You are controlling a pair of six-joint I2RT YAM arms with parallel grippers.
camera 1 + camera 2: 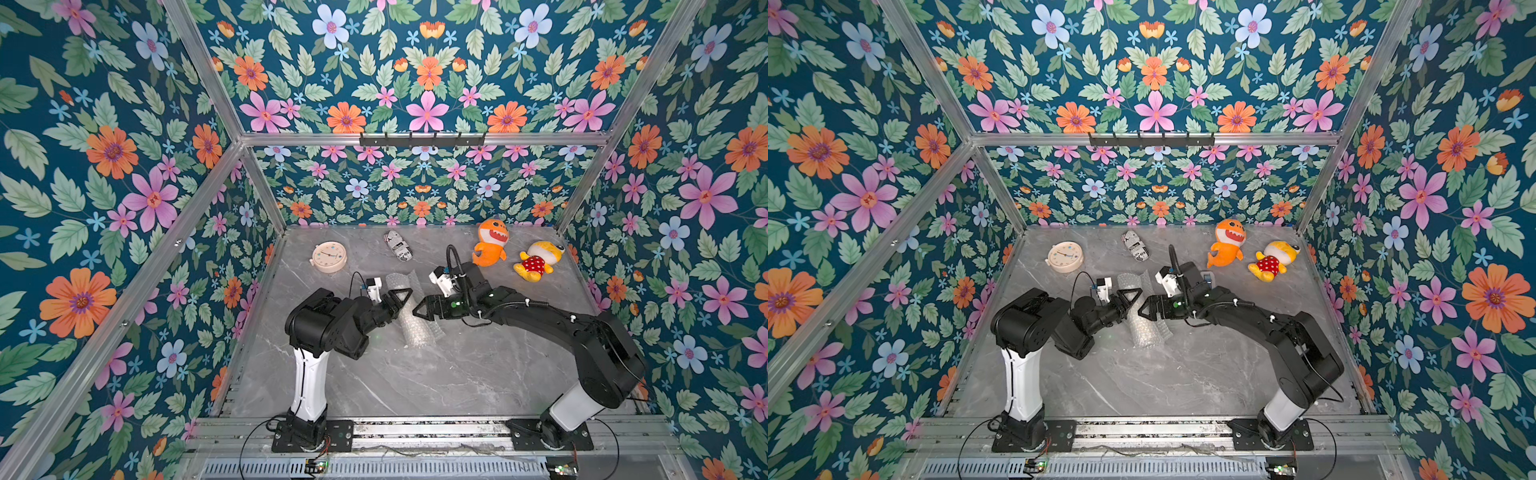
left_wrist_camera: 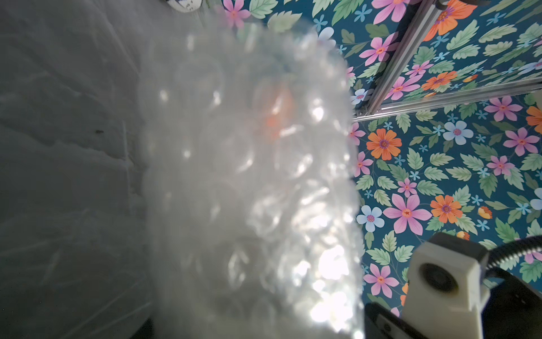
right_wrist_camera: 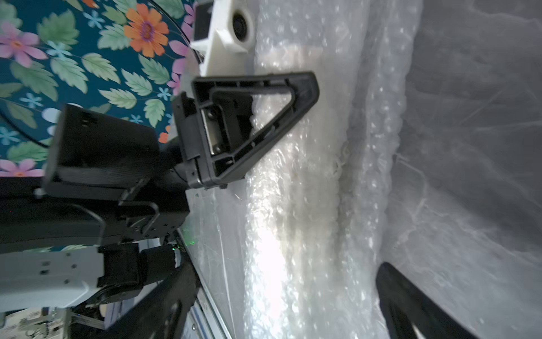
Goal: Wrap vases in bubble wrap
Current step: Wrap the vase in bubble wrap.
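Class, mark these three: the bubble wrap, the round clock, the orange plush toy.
bubble wrap (image 1: pixel 417 330): a top view, the roll's near end.
round clock (image 1: pixel 329 256): a top view, the dial's middle.
orange plush toy (image 1: pixel 493 236): a top view, its face.

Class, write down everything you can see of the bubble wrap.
The bubble wrap is clear plastic dotted with small air bubbles, rolled into a long, loose bundle with something pale inside. It lies flat on the grey marble table, running front to back between the arms. The left gripper pinches its side.
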